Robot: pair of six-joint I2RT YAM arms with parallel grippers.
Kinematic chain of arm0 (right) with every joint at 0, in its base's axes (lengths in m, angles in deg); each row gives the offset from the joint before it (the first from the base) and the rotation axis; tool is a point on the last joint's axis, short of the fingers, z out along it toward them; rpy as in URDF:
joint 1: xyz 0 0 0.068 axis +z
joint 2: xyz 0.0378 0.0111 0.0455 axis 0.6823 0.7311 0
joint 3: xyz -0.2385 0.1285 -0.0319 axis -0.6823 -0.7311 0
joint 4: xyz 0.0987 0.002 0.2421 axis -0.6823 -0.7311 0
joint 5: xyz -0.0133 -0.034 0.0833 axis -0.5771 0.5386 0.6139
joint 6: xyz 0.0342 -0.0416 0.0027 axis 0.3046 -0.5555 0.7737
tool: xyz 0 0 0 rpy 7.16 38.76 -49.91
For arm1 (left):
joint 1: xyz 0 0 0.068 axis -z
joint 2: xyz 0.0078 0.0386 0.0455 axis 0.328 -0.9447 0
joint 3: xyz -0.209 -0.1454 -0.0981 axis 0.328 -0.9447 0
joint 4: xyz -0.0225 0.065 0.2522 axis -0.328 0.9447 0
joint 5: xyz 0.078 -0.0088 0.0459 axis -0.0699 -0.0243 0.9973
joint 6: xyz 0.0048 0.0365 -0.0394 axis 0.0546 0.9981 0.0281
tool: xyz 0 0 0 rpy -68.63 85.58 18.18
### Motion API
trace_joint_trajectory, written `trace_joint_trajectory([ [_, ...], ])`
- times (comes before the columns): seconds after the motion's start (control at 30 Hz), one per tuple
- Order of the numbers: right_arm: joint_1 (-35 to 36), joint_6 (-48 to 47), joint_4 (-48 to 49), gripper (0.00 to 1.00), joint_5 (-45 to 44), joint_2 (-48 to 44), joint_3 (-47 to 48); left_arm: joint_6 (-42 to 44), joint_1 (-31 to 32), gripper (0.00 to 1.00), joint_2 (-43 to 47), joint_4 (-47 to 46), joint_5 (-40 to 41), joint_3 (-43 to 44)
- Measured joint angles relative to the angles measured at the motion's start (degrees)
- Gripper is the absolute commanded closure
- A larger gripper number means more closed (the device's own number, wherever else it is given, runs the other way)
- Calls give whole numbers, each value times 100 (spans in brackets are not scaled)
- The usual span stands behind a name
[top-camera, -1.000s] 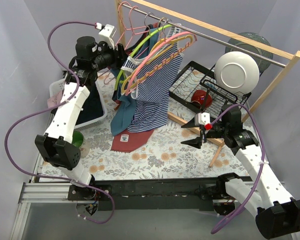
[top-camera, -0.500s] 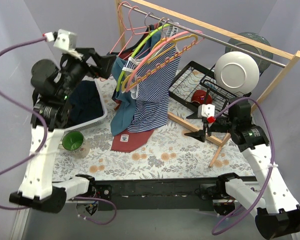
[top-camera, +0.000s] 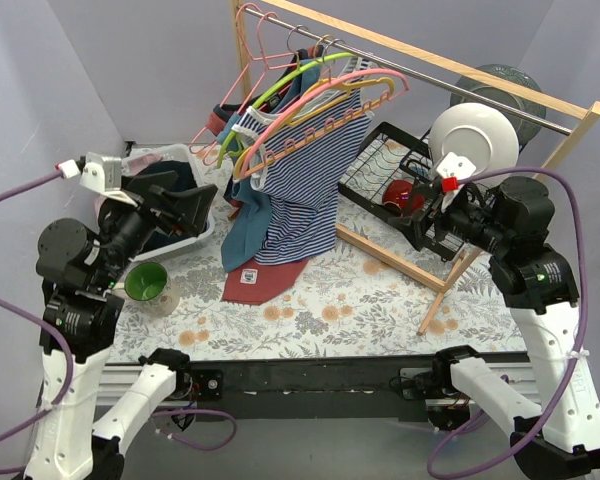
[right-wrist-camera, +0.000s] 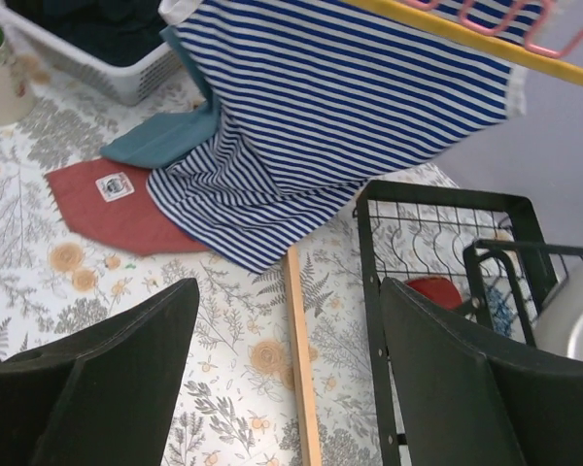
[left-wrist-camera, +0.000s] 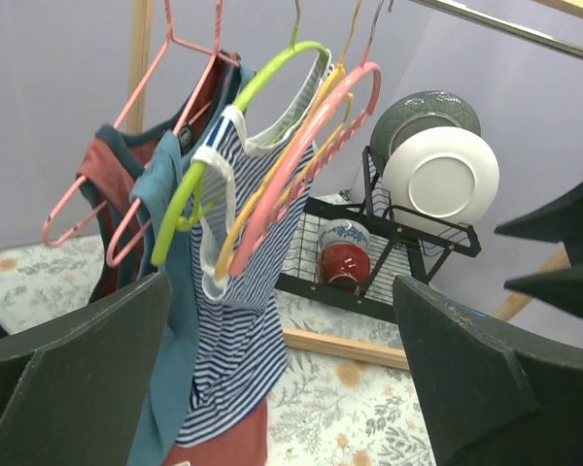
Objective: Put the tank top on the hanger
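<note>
Teal tank top (top-camera: 242, 236) beside striped top (top-camera: 306, 190)

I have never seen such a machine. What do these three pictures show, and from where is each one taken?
This is a robot with two arms fixed at the near edge of a table. The wide picture comes from a camera above and behind the arms. The other two come from a camera on each wrist; the dark shapes at the bottom are that arm's own fingers. The left hand and the right hand are both open and hold nothing. Over the table a rail carries coloured hangers and clothes: a striped top, a teal tank top beside it, and a red top whose lower end lies on the table. There are also a dish rack with a white plate, a green cup and a white basket.
</note>
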Motion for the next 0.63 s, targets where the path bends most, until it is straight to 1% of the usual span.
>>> trace_joint_trajectory([
  [0.03, -7, 131, -4, 15, -131, 2, 72, -39, 0, 2, 120, 72, 15, -79],
  [0.07, -20, 258, -9, 12, -262, 7, 153, -81, 0, 2, 238, 151, 33, -144],
  [0.2, -146, 669, -28, 11, -614, 20, 481, -184, 0, 2, 649, 411, 160, -319],
  [0.4, -435, 977, -101, 11, -645, 87, 1003, -275, 0, 2, 986, 629, 284, -420],
  [0.63, -570, 1102, -144, 11, -645, 76, 1106, -297, 0, 2, 994, 787, 345, -459],
])
